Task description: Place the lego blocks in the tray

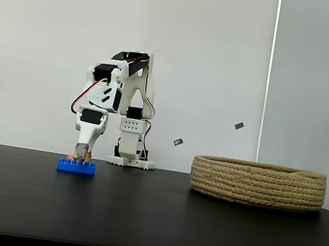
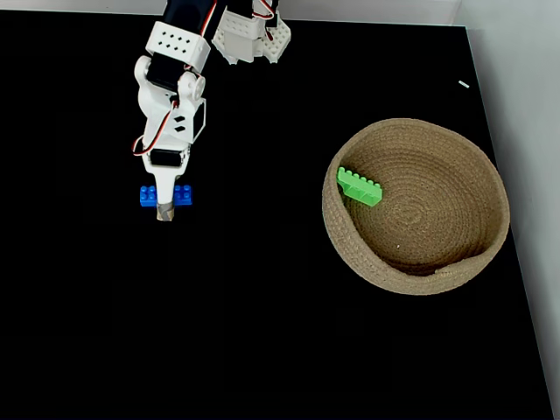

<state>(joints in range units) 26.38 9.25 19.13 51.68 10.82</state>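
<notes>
Lego blocks job: three little bricks go in the round basket; one is in and one is under the gripper.
Table (image 2: 262,332): big, black and flat. Lots of open room between the gripper and the basket, nothing in the way.
Table edges: in the top-down fixed view the far right edge sits just past the basket, well away from the gripper.
Tray (image 2: 490,254): wide, low rope basket, far off to the right of the gripper in both fixed views. Its wall is low but taller than a brick, so I think a brick must be lifted over it.
Arm (image 1: 132,103): white, bent down over the brick.
Gripper (image 2: 165,213): tips are down at the blue brick, one on each side. It is not squeezing yet.
Green brick (image 2: 360,185): already inside the tray, by its wall on the gripper's side.
Blue brick (image 1: 76,166): flat on the table, right under the gripper.
Pink bit (image 1: 70,157): tiny, just behind the blue brick; too hidden to be sure.
How it feels: I think it is light, hard and a bit slippery.
Where to grab: across the two long smooth sides, near the middle.
</notes>
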